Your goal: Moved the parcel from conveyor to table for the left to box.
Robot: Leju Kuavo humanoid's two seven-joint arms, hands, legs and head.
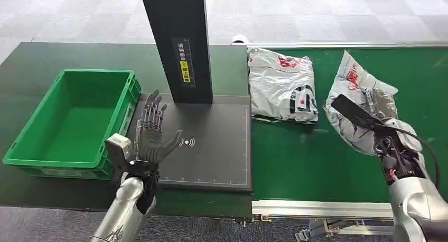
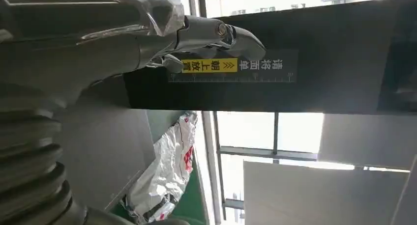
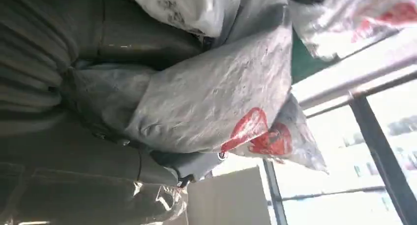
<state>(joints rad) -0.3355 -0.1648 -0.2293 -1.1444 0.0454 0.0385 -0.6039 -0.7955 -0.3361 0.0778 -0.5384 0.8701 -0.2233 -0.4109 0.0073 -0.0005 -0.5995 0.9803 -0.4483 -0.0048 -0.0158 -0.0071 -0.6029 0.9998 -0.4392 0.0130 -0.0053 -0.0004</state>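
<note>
Item 1, parcel [image 1: 355, 102]: a soft grey-white plastic mailer bag with red print near its far corner, crumpled and bunched, held up off the green conveyor [image 1: 296, 163] at my right side. In the right wrist view the same bag [image 3: 216, 102] fills the frame as wrinkled grey film with a red mark, pressed close against my hand.

Item 2, right hand [image 1: 381, 112]: it lies on the parcel, its dark fingers sunk into the bunched film; I read it as gripping the bag, which is clear of the belt.

Item 3, second parcel [image 1: 282, 86]: a flatter grey bag with red and black print, on the conveyor, between the held parcel and the black scanner plate [image 1: 211, 147]. The two bags are near one another, not touching.

Item 4, left hand [image 1: 150, 131]: held up over the near left part of the scanner plate, fingers angled up and spread, holding nothing. From the left wrist I see its fingers [image 2: 231, 38] against the black scanner post [image 2: 295, 77].

Item 5, green box [image 1: 74, 120]: open-topped crate on the dark table, just beside the plate's left edge.

Edges: the scanner post [image 1: 179, 41] stands at the plate's far edge; the plate's middle is bare, and the conveyor's near rail [image 1: 322, 207] runs below my right arm.
</note>
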